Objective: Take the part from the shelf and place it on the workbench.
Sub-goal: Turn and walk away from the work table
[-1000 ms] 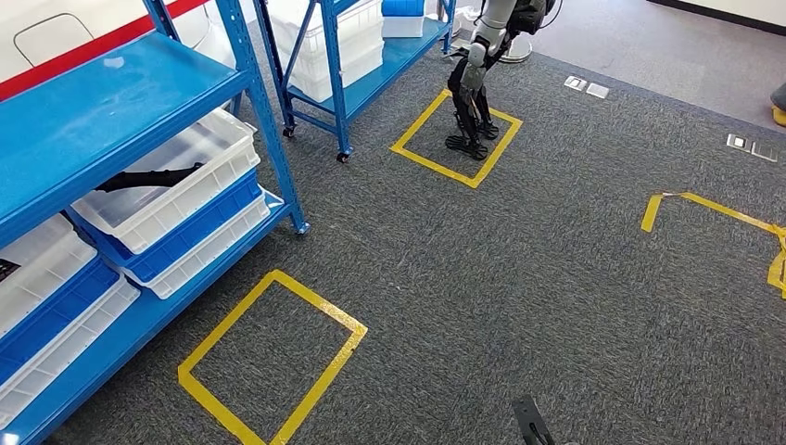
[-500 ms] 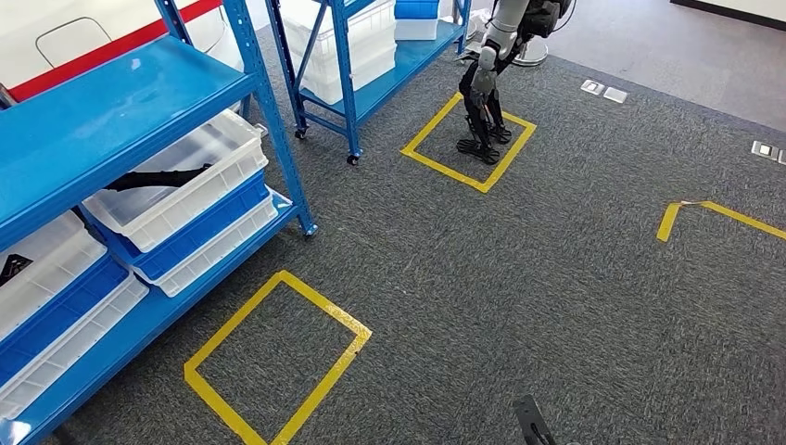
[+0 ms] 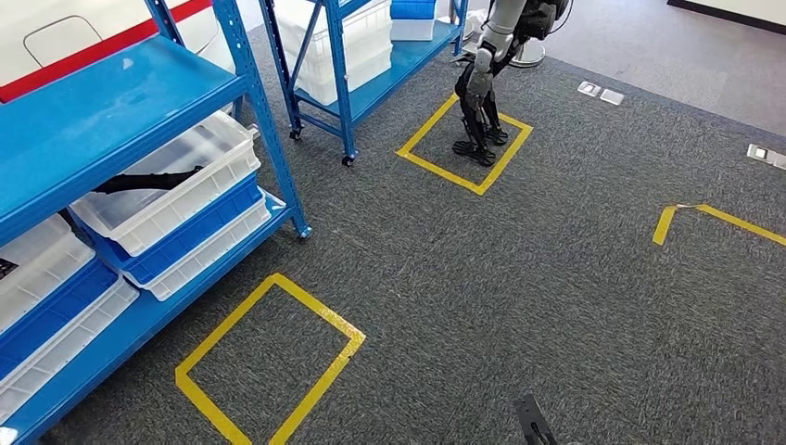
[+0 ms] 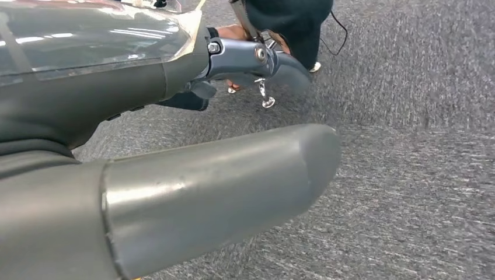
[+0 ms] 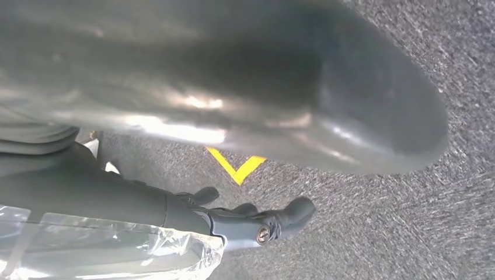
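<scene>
Task barely begun: nothing picked up, workbench not seen. Left hand (image 4: 222, 186) and right hand (image 5: 245, 93) hang by the floor, holding nothing visible; whether fingers are spread or curled, cannot tell. Blue shelf (image 3: 102, 111) stands well ahead of the left hand. Upper white bin (image 3: 176, 185) holds a dark part (image 3: 148, 179). Bins beneath: contents hidden.
</scene>
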Robot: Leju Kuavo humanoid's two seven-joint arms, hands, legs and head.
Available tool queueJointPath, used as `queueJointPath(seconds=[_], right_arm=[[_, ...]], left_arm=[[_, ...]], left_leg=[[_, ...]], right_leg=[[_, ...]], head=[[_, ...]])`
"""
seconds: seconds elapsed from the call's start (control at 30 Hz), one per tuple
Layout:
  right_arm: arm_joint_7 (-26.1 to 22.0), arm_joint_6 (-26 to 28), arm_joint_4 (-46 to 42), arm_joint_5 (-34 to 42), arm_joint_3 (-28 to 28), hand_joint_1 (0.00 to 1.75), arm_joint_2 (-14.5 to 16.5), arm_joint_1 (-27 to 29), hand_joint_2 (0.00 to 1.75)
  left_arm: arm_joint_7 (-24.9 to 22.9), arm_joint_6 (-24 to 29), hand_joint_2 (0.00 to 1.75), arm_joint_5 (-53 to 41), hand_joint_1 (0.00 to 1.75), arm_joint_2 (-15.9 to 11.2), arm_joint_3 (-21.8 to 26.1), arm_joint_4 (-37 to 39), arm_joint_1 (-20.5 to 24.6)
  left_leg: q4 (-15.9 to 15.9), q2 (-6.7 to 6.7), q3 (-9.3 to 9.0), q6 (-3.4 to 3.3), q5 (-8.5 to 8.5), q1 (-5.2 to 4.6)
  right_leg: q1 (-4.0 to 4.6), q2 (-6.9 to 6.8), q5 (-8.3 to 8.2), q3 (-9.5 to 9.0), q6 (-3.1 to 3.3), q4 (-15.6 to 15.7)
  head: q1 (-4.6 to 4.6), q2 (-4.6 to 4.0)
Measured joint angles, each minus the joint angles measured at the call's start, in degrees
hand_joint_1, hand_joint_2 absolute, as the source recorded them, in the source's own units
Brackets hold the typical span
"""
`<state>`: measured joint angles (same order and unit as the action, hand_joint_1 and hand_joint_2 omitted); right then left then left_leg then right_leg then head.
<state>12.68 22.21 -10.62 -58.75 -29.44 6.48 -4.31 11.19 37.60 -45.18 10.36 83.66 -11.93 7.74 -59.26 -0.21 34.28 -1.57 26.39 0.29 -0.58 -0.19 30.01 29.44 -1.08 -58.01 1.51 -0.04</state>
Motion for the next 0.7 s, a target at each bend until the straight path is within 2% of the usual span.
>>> queueJointPath(seconds=[0.07,0.13,0.17,0.23,0.27,0.3,0.33,0.4,0.43,0.5,0.57,0.63,0.7], right_arm=[[0.0,0.02,-0.01,0.04,-0.01,0.0,-0.02,-0.05,0.0],[-0.01,0.03,-0.02,0.08,-0.01,0.0,-0.01,-0.1,0.0],[-0.02,0.04,-0.02,0.1,-0.01,0.0,-0.04,-0.12,0.0],[-0.04,0.04,-0.02,0.12,-0.08,0.0,-0.14,-0.1,0.0],[-0.04,0.04,-0.02,0.13,-0.16,0.0,-0.2,-0.03,0.0],[-0.04,0.04,-0.02,0.13,-0.26,0.0,-0.25,0.04,0.0],[-0.04,0.04,-0.02,0.13,-0.35,0.0,-0.27,0.09,0.0],[-0.05,0.04,-0.02,0.13,-0.46,0.0,-0.36,0.08,0.0],[-0.06,0.04,-0.02,0.13,-0.48,0.0,-0.38,0.05,0.0],[-0.07,0.03,-0.02,0.13,-0.51,0.0,-0.4,0.02,0.0],[-0.07,0.03,-0.02,0.13,-0.55,0.0,-0.38,0.03,0.0],[-0.07,0.03,-0.02,0.12,-0.58,0.0,-0.31,0.04,0.0],[-0.07,0.03,-0.02,0.11,-0.62,0.0,-0.28,0.03,0.0]], left_arm=[[0.0,-0.01,0.0,0.0,0.0,0.02,0.01,0.0,-0.02],[0.0,-0.02,0.0,-0.01,0.0,0.01,0.02,0.0,-0.03],[0.0,-0.03,0.0,-0.04,0.0,0.0,0.01,0.0,0.01],[-0.01,-0.04,0.0,-0.08,0.0,-0.04,-0.03,0.0,0.07],[-0.03,-0.05,0.0,-0.1,0.0,-0.03,-0.04,0.0,0.07],[-0.05,-0.05,0.0,-0.09,0.0,-0.02,-0.04,0.01,0.04],[-0.08,-0.05,0.0,-0.09,0.0,-0.02,-0.04,0.01,0.01],[-0.11,-0.05,0.0,-0.09,0.0,0.02,-0.03,0.02,0.0],[-0.11,-0.05,0.0,-0.09,0.0,0.02,-0.03,0.02,0.0],[-0.11,-0.04,0.0,-0.09,0.0,0.01,-0.04,0.02,0.03],[-0.11,-0.03,0.0,-0.09,0.0,-0.02,-0.05,0.02,0.05],[-0.11,-0.03,0.0,-0.09,0.0,-0.01,-0.05,0.03,0.05],[-0.11,-0.03,0.0,-0.09,0.0,0.04,-0.05,0.04,0.05]], left_leg=[[0.64,-0.07,-0.27,-0.32,-0.02,-0.12],[1.43,-0.11,-0.96,-0.85,-0.15,0.09],[1.66,-0.1,-1.25,-1.08,-0.16,0.2],[1.7,-0.11,-1.47,-1.39,0.06,0.16],[1.68,-0.17,-1.58,-1.41,0.19,0.16],[1.65,-0.25,-1.76,-1.37,0.37,0.18],[1.64,-0.35,-2.01,-1.27,0.55,0.21],[1.6,-0.52,-2.61,-0.98,0.97,0.27],[1.51,-0.59,-2.83,-0.73,1.23,0.16],[1.35,-0.72,-3.07,-0.17,1.78,-0.13],[1.43,-0.77,-3.18,0.32,2.03,-0.18],[0.82,-0.66,-3.09,0.83,2.61,0.06],[-3.51,-0.46,-1.19,1.37,5.08,0.28]], right_leg=[[-0.07,-0.07,0.25,-0.12,-0.61,0.08],[-0.09,-0.07,1.48,0.85,-0.84,-2.25],[-0.14,-0.04,2.68,2.41,-0.73,-5.19],[-0.2,0.01,5.33,6.83,-0.59,-13.05],[-0.26,0.02,5.84,8.66,-0.81,-15.76],[-0.33,0.03,5.33,9.44,-1.28,-16.29],[-0.44,0.02,4.08,9.23,-1.84,-14.89],[-0.71,0.01,0.5,6.65,-2.92,-8.35],[-0.79,0.02,-0.89,5.3,-3.12,-5.14],[-0.79,0.06,-2.43,3.43,-2.68,-1.1],[-0.58,0.1,-2.54,3.02,-1.67,-0.49],[-0.85,0.1,-2.51,2.86,-0.81,-0.36],[-1.18,0.04,-2.32,2.52,-0.03,-0.23]], head=[[-0.01,0.0],[0.03,0.0],[0.05,0.0],[0.09,0.0],[0.08,0.0],[0.08,0.0],[0.08,0.0],[0.09,0.0],[0.1,0.0],[0.09,0.0],[0.06,0.0],[0.02,0.0],[-0.07,0.0]])
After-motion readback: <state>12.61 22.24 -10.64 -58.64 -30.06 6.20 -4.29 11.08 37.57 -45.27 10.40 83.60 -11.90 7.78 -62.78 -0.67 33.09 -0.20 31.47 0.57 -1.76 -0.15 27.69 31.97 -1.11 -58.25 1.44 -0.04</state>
